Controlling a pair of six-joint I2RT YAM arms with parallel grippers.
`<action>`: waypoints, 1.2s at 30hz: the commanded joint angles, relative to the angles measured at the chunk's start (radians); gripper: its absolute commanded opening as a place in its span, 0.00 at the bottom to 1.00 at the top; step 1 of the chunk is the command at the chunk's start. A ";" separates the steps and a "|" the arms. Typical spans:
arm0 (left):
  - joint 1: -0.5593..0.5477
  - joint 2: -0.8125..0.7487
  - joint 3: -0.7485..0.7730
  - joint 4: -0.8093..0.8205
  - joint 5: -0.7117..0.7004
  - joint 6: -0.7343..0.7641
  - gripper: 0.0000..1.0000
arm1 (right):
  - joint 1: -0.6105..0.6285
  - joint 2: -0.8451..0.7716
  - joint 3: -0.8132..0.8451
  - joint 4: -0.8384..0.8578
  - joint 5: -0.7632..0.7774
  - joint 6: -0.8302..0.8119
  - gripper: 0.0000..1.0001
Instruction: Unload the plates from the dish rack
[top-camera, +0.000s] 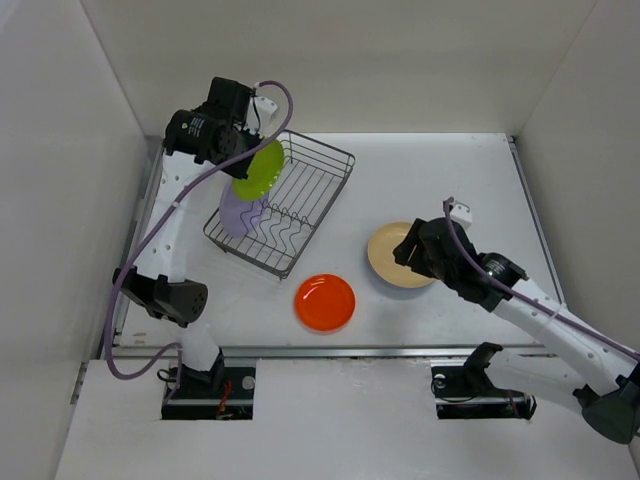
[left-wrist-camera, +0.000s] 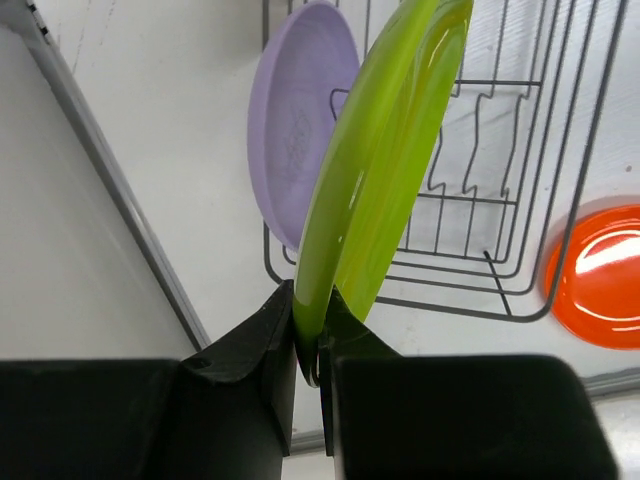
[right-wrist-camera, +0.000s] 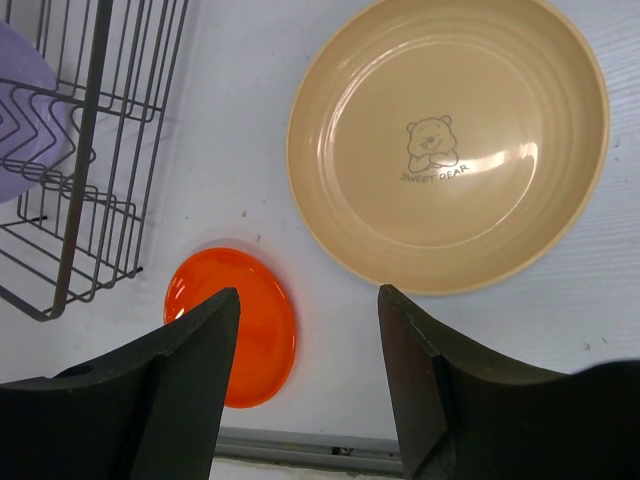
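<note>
My left gripper (left-wrist-camera: 308, 305) is shut on the rim of the lime green plate (left-wrist-camera: 385, 150) and holds it on edge above the dish rack (top-camera: 318, 172); the plate also shows in the top view (top-camera: 259, 168). A lavender plate (top-camera: 241, 213) stands in the rack near its left end and shows in the left wrist view (left-wrist-camera: 300, 115). The red-orange plate (top-camera: 325, 301) and the tan plate (top-camera: 385, 255) lie flat on the table. My right gripper (right-wrist-camera: 308, 305) is open and empty, above the tan plate (right-wrist-camera: 450, 140). No blue plate is in view.
White walls close in the table on the left, back and right. A metal rail (top-camera: 330, 351) runs along the table's near edge. The rack's corner (right-wrist-camera: 70, 190) shows at the left of the right wrist view.
</note>
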 joint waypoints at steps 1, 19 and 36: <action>0.002 -0.077 0.000 -0.017 0.063 0.009 0.00 | 0.008 -0.037 -0.014 -0.024 -0.008 0.022 0.63; -0.274 0.097 -0.390 -0.206 0.494 0.284 0.00 | 0.008 -0.133 -0.066 -0.066 0.021 0.032 0.63; -0.383 0.226 -0.562 -0.095 0.443 0.338 0.37 | 0.008 -0.133 -0.086 -0.047 0.022 0.022 0.63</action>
